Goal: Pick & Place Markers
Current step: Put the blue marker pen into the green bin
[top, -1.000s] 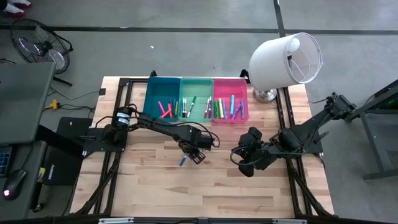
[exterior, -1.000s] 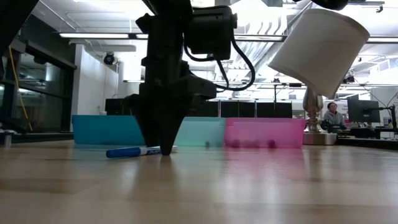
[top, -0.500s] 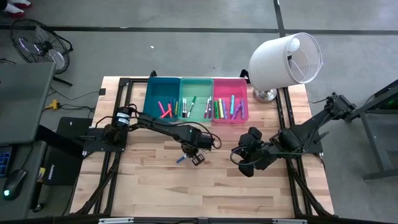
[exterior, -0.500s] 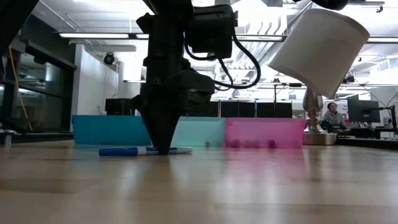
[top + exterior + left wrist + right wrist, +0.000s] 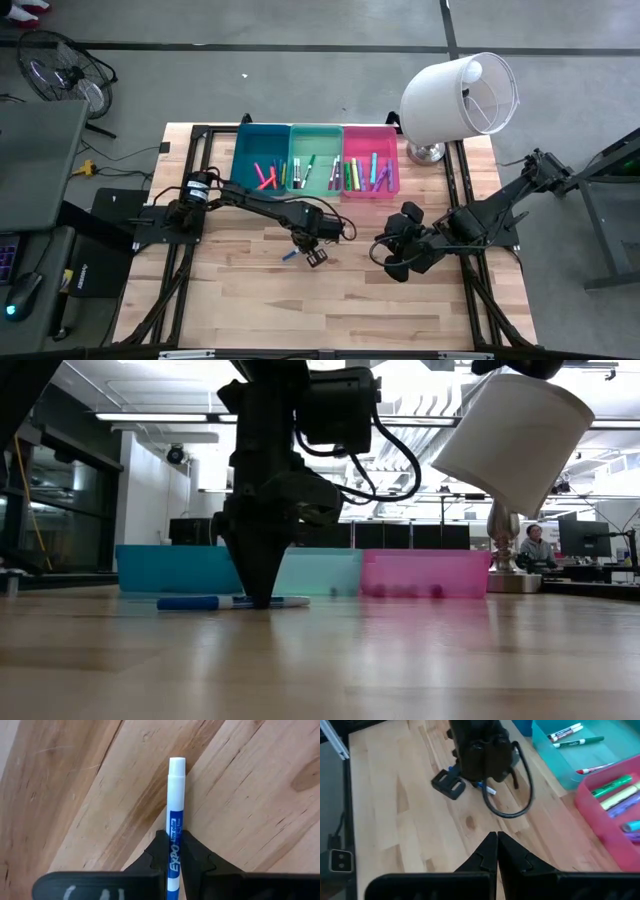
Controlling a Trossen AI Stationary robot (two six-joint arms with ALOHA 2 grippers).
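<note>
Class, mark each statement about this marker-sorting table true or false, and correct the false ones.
1. The left gripper is shut on the blue marker. True.
2. The blue marker lies inside the pink bin. False: it is on the wooden table, in front of the bins.
3. The right gripper holds a green marker. False: it is shut and empty, waiting over the table.
4. The mint green bin sits between the blue bin and the pink bin. True.

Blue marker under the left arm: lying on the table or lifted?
Lying flat. The blue marker rests on the table in the low view, left gripper shut on its barrel.
</note>
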